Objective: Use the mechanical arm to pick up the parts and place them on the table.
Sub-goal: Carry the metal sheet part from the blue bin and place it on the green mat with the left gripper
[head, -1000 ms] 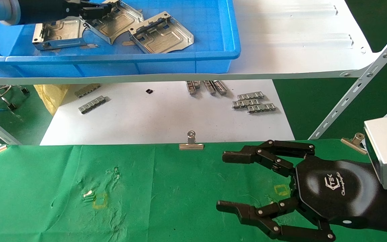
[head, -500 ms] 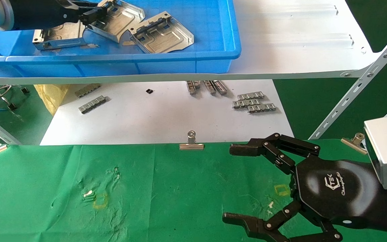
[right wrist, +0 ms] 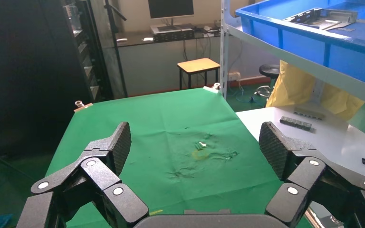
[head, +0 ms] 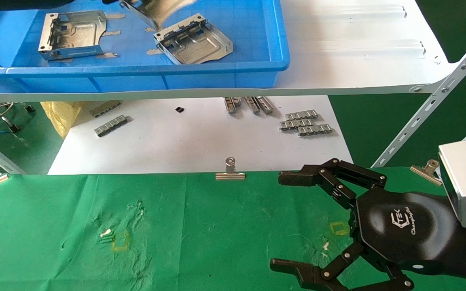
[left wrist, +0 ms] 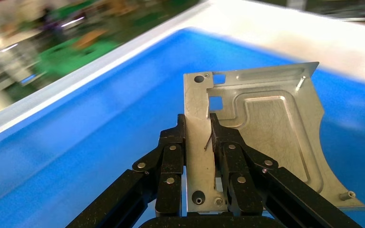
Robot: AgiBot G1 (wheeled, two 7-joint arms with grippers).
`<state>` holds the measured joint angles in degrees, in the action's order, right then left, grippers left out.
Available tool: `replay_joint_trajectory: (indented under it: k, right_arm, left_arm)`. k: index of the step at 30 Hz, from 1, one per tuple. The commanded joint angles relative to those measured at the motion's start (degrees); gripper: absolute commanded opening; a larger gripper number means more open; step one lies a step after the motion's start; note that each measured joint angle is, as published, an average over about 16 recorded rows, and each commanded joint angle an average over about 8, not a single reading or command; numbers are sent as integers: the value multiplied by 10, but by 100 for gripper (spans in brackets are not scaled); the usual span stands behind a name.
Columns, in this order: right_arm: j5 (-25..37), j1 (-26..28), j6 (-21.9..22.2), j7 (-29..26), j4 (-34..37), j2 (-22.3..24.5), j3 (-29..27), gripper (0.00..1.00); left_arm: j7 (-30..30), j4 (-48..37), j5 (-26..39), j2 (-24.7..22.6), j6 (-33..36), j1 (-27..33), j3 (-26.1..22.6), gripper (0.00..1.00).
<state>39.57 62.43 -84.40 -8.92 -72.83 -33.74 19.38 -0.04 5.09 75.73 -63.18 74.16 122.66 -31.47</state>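
Nearest, right gripper (head: 297,226): fingers spread wide, empty, over the green table (head: 176,242) near its right edge. Farther, blue bin (head: 225,76) on the white shelf: two parts (head: 73,34) (head: 194,38) lying inside. Left gripper (left wrist: 198,137): fingers clamped on a third part's (left wrist: 261,128) rim, lifted over the bin's far side.

White "TEK" lettering beside a hexagonal emblem is printed on the glossy black palm of the right gripper (head: 293,220), with a line of small cursive script beneath it that cannot be read. No other text is legible.
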Motion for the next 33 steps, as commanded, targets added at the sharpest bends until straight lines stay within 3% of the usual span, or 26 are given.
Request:
replay_joint_trajectory:
  k: [1, 7, 13, 19, 23, 28, 33]
  right_arm:
    - [0, 0, 0, 0, 0, 0, 0, 100]
    - [0, 0, 0, 0, 0, 0, 0, 100]
    - [0, 0, 0, 0, 0, 0, 0, 100]
    - [0, 0, 0, 0, 0, 0, 0, 100]
    - [0, 0, 0, 0, 0, 0, 0, 100]
    - [0, 0, 0, 0, 0, 0, 0, 100]
    - [0, 0, 0, 0, 0, 0, 0, 100]
  left_arm:
    - [14, 10, -11, 11, 61, -1, 6, 0]
    - [44, 45, -38, 29, 173, -19, 9, 0]
    - [37, 167, -93, 62, 181, -70, -18, 0]
    - [10, 345, -197, 138, 178, -142, -74, 0]
    - [13, 420, -240, 188, 175, -172, -117, 0]
    - [64, 450, -212, 223, 170, -182, -177, 0]
    - [147, 438, -140, 221, 168, -181, -245, 0]
